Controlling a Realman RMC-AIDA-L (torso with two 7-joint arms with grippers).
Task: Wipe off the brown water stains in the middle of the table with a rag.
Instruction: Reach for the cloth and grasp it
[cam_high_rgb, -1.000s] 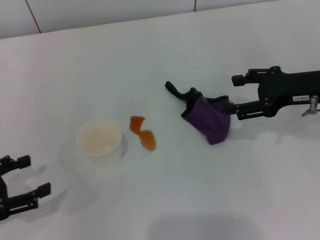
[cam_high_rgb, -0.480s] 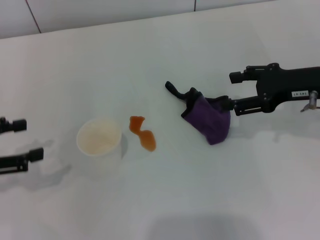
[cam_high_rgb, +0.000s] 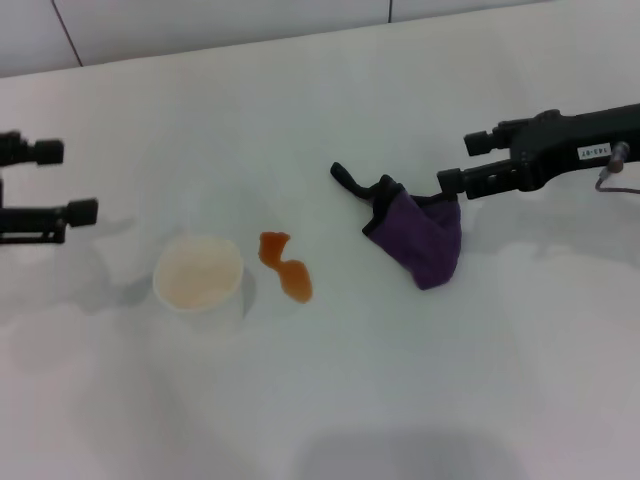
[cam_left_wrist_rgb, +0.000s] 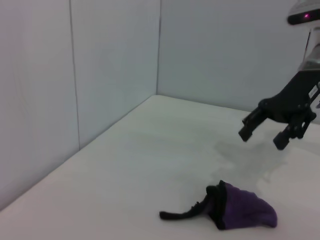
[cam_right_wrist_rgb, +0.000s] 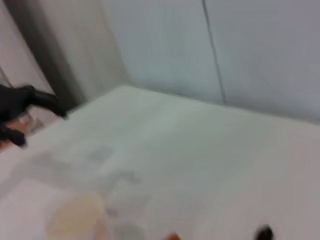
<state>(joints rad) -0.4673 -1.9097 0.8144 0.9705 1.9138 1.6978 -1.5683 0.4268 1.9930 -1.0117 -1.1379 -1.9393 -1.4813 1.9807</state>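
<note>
The brown water stain (cam_high_rgb: 285, 265) is a small two-lobed orange-brown puddle on the white table (cam_high_rgb: 330, 400), near the middle. The purple rag (cam_high_rgb: 418, 240) lies to its right, with its black strap pointing towards the far left. It also shows in the left wrist view (cam_left_wrist_rgb: 242, 211). My right gripper (cam_high_rgb: 458, 162) is open and empty. It hovers above the rag's right end, and the left wrist view (cam_left_wrist_rgb: 262, 138) shows it clear of the cloth. My left gripper (cam_high_rgb: 68, 181) is open and empty at the far left, raised off the table.
A white paper cup (cam_high_rgb: 199, 278) with a brownish inside stands just left of the stain. It shows blurred in the right wrist view (cam_right_wrist_rgb: 75, 216). A grey wall (cam_high_rgb: 200, 20) runs along the table's far edge.
My left gripper has swung up from the front left corner to the far left. My right gripper has lifted up and back from the rag. The rag, stain and cup have not moved.
</note>
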